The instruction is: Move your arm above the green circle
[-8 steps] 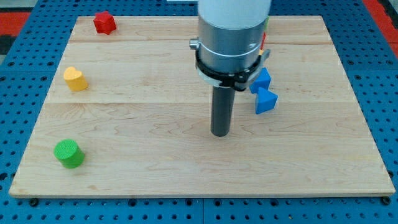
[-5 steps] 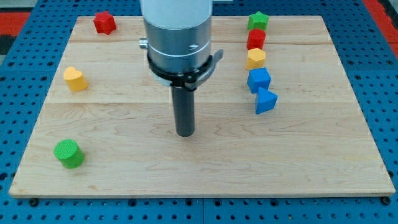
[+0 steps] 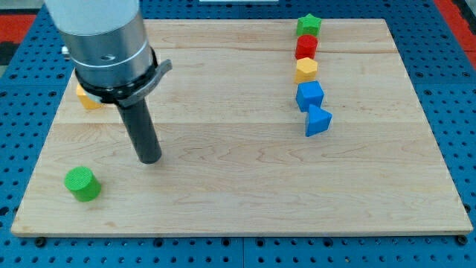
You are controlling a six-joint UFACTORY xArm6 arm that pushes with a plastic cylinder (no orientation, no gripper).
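The green circle (image 3: 82, 183) is a short green cylinder near the wooden board's lower left corner. My tip (image 3: 151, 158) rests on the board to the right of it and slightly higher in the view, about a rod's length away, not touching it. The arm's grey body covers the upper left of the board.
A yellow heart block (image 3: 87, 100) peeks out behind the arm at the left. On the right stand a green star (image 3: 308, 24), a red block (image 3: 306, 47), a yellow hexagon (image 3: 306, 70), a blue cube (image 3: 310, 95) and a blue triangular block (image 3: 317, 120). The board (image 3: 238, 201) ends at a blue pegboard.
My tip has slid steadily leftward from the board's middle toward the green circle. The arm now hides the red star at the top left. No block has moved.
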